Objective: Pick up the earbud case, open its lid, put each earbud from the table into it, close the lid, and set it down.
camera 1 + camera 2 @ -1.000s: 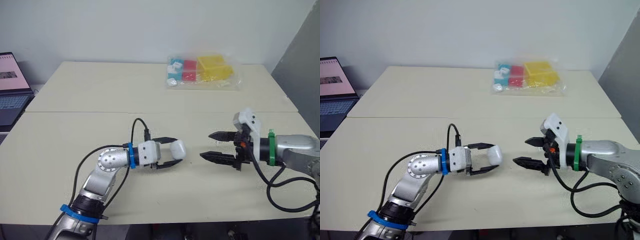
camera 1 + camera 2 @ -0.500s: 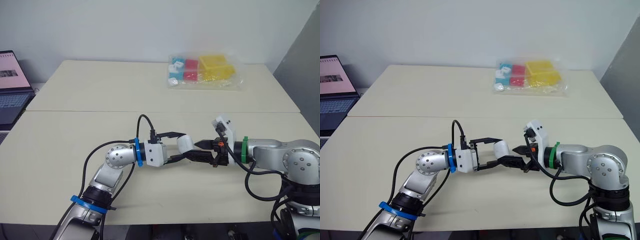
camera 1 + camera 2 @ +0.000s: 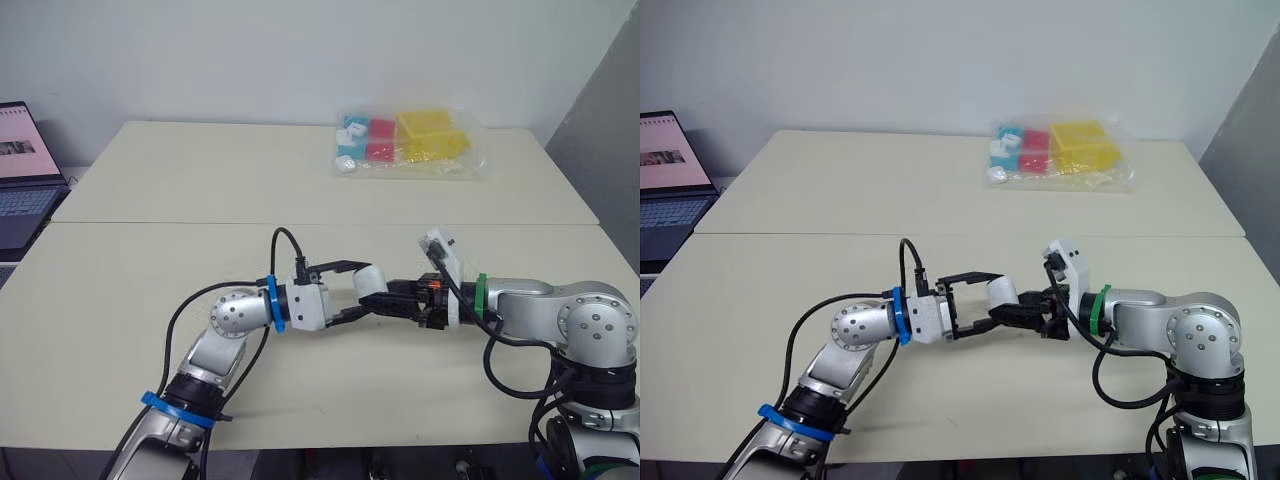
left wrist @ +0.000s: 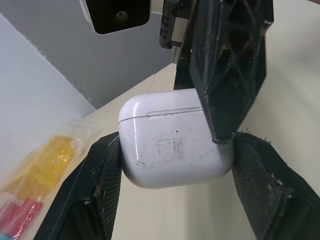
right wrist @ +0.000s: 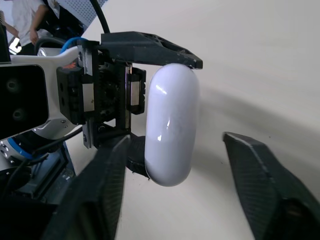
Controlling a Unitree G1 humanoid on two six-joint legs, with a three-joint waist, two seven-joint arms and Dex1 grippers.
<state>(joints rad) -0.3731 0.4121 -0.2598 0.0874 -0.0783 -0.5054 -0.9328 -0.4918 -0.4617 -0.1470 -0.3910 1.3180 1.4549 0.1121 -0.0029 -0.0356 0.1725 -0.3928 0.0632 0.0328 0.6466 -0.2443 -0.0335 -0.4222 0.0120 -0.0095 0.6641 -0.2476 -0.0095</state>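
Note:
The white earbud case (image 3: 369, 280) hangs just above the middle of the table, lid closed, with my left gripper (image 3: 357, 291) shut on its two sides. In the left wrist view the case (image 4: 175, 140) sits clamped between the black pads (image 4: 102, 185). My right gripper (image 3: 393, 301) has come in from the right and stands open around the case's free end. In the right wrist view the case (image 5: 171, 125) lies between its spread fingers (image 5: 102, 190), nearer one finger than the other. One right finger (image 4: 225, 65) overlaps the lid end.
A clear plastic bag of coloured blocks (image 3: 405, 142) lies at the table's back right. An open laptop (image 3: 18, 175) stands off the left edge. The cream table (image 3: 150, 260) has a seam across its middle.
My right gripper has moved left across the gap and now has its fingers around the case's end. The left gripper has carried the case a little to the right to meet it.

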